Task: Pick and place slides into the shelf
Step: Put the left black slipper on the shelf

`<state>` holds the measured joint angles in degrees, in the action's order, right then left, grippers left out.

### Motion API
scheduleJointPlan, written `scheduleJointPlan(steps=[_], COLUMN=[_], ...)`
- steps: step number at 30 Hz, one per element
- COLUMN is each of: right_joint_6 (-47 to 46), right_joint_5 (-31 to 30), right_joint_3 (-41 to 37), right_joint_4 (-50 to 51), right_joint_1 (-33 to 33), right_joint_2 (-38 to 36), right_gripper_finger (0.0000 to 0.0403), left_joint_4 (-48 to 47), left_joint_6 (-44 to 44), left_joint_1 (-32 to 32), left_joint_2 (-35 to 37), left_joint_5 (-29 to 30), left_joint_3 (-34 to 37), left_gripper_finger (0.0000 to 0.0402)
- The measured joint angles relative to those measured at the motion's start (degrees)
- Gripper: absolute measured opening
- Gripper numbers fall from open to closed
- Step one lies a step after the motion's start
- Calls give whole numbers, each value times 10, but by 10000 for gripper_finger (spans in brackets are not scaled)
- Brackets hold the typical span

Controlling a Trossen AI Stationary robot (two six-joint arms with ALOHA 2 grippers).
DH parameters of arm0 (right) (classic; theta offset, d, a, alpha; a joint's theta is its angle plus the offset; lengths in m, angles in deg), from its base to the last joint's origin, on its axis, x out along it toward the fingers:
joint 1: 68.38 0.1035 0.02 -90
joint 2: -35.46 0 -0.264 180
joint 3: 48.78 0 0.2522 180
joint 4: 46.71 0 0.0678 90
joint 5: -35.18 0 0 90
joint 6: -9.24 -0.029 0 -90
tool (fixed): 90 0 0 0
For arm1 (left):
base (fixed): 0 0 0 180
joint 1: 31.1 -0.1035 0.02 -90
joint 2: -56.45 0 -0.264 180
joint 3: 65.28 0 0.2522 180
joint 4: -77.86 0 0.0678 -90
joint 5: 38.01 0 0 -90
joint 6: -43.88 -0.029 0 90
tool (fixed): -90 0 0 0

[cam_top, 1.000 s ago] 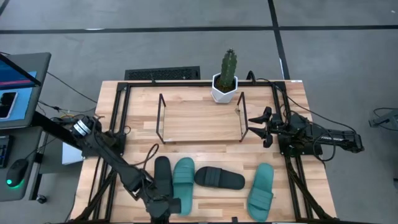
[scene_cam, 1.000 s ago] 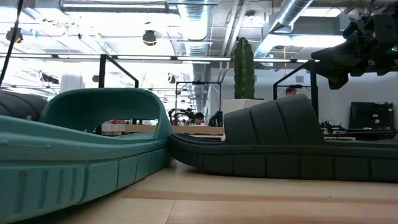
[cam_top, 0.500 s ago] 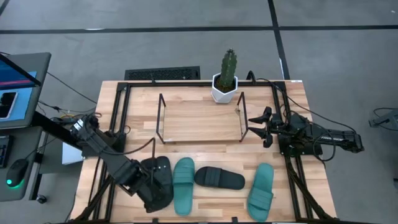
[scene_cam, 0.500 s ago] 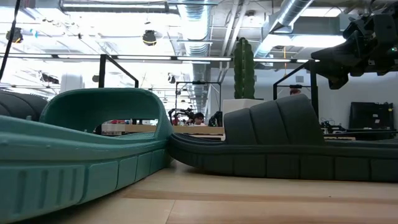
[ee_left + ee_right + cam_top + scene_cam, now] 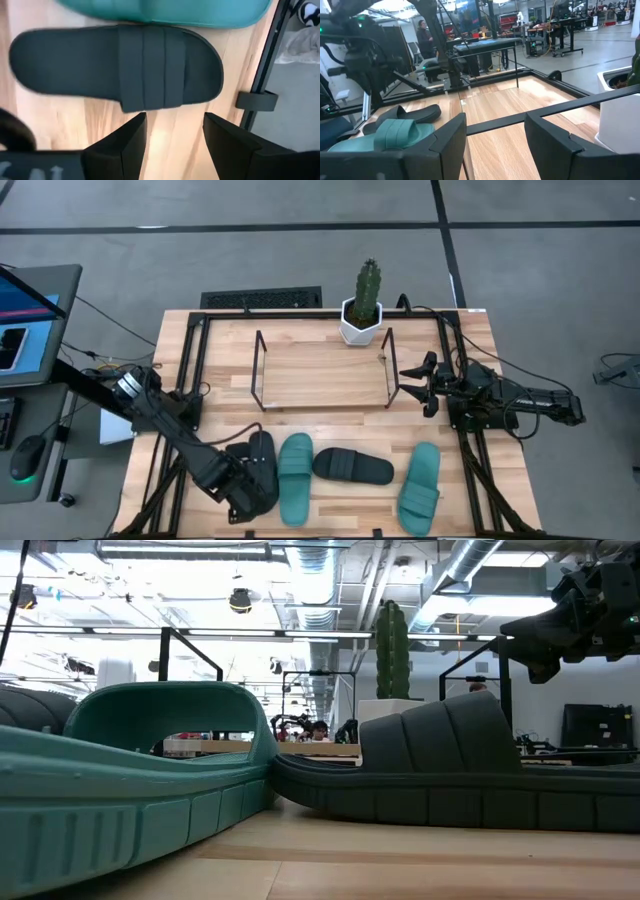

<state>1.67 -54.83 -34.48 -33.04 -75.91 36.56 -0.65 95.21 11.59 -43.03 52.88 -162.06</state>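
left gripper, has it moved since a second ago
Yes. The left gripper has pulled back from the table's front edge, now over the leftmost black slide, nearer the shelf.

I've pulled my left gripper (image 5: 243, 502) back from the table's front edge; its open fingers (image 5: 125, 142) now hang over the leftmost black slide (image 5: 117, 67), beside its strap

The wooden table (image 5: 325, 380) bears four slides (image 5: 346, 466), the shelf (image 5: 260, 370) and a potted cactus (image 5: 365, 302).
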Motion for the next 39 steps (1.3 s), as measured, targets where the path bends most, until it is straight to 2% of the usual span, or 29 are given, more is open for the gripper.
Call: scheduleJointPlan(steps=[3,10,30,39], right_joint_6=[0,0,0,0], right_joint_5=[0,0,0,0], right_joint_3=[0,0,0,0], right_joint_4=[0,0,0,0], right_joint_1=[0,0,0,0], right_joint_2=[0,0,0,0], right_gripper_finger=[192,193,192,194], left_joint_4=[41,53,92,90], left_joint_6=[-26,-67,-87,-105], left_joint_1=[5,4,-38,-53], left_joint_2=[0,0,0,0], left_joint_5=[23,85,44,43], left_joint_3=[23,39,109,111], left_gripper_finger=[185,185,185,185])
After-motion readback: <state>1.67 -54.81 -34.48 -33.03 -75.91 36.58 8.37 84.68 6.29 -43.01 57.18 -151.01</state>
